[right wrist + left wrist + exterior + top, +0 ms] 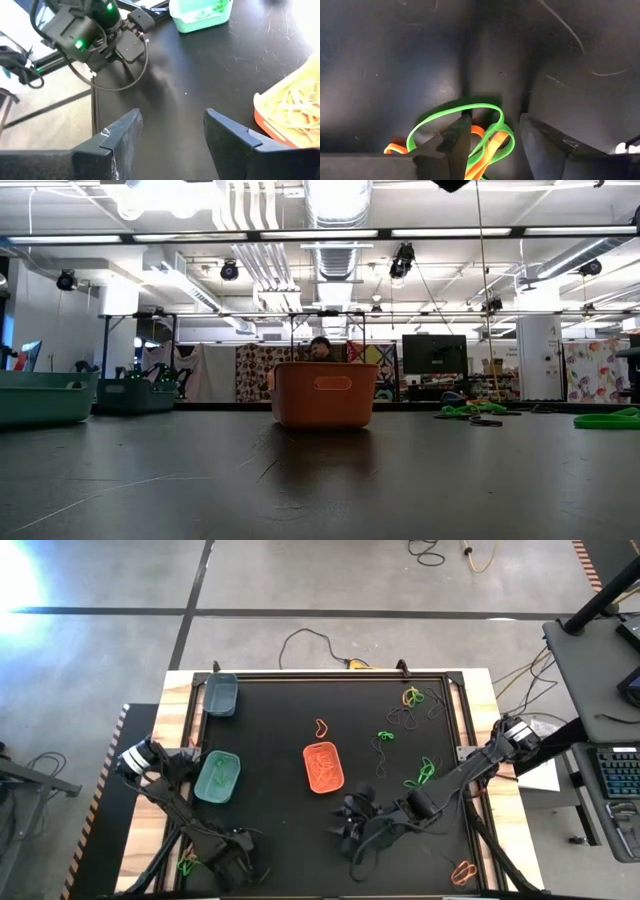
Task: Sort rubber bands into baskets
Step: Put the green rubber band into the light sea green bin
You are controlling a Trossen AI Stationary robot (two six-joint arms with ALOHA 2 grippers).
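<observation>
Currently the left tool [492,142] is low over the tabletop [280,730] at the lower left of the high view, its two fingers standing apart on either side of a small tangle of rubber bands — one green rubber band [455,112] looped over an orange rubber band [487,150]. One finger tip rests on or just beside the green loop; no grip is visible yet, and the gap looks moderate rather than wide, which suits pinching a thin loop lying flat. The right tool [172,135] hangs above bare tabletop at lower centre of the high view, its fingers well apart and holding nothing; it appears to be waiting near the orange basket [323,767]. That basket sits at the centre and already contains orange bands. The light teal-green basket [217,777] sits at centre left, near the left arm, with a few green bands inside — a short carry for a green band, if sorting is by colour. The dark grey-teal basket [221,695] stands at the upper left. Unsorted bands [415,710] remain scattered across the right half, with another orange one [463,872] at the lower right and a single orange loop [321,726] above the orange basket.
</observation>
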